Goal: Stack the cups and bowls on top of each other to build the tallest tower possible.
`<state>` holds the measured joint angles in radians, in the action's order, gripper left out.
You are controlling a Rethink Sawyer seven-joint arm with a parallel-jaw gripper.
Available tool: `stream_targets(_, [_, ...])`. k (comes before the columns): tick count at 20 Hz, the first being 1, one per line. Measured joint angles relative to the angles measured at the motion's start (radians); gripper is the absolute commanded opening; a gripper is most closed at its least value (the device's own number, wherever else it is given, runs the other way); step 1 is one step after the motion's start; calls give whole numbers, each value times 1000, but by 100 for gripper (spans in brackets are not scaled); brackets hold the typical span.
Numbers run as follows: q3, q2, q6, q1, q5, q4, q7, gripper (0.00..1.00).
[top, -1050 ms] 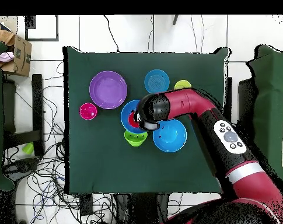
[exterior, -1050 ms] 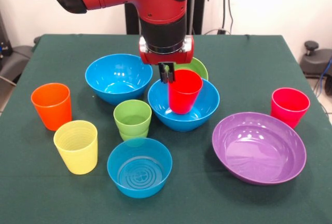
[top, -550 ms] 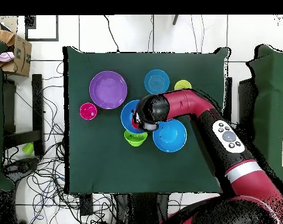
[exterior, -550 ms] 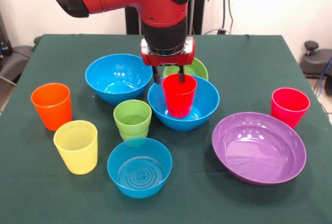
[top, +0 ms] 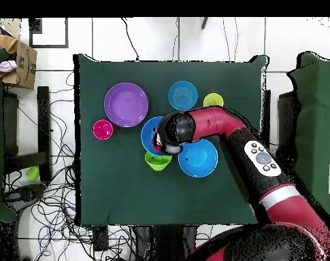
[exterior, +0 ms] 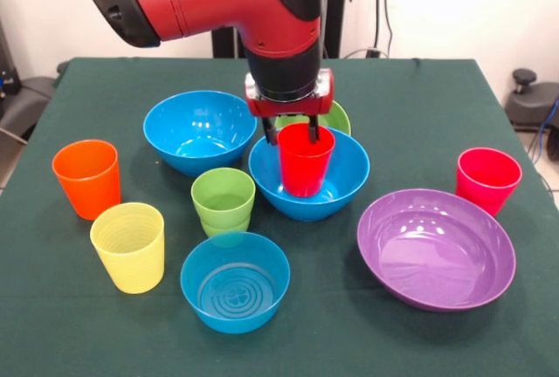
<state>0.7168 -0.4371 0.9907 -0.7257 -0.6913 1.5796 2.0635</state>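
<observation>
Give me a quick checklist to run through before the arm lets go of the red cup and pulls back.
1. Red cup upright, mouth up: ok.
2. Cup sits inside the large blue bowl: ok; full contact with the bottom: cannot tell.
3. End effector fingers straddle the cup's rim: ok; released or clamped: cannot tell.
4. Small green bowl behind, clear of the arm: cannot tell.
5. Purple bowl free on the table for the next layer: ok.

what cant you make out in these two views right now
- Red cup in the overhead view: almost wholly hidden under the arm.
- Small green bowl in the front view: mostly behind the gripper and the blue bowl.
- Orange cup in the overhead view: covered by the arm.
- Gripper in the overhead view: hidden beneath the wrist.
</observation>
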Motion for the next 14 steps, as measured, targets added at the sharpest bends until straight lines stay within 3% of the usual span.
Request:
stream_targets(9, [16,-18,0,-10,14,15,0,100])
stream_targets(14, [40,-107,0,-22,49,55,0,100])
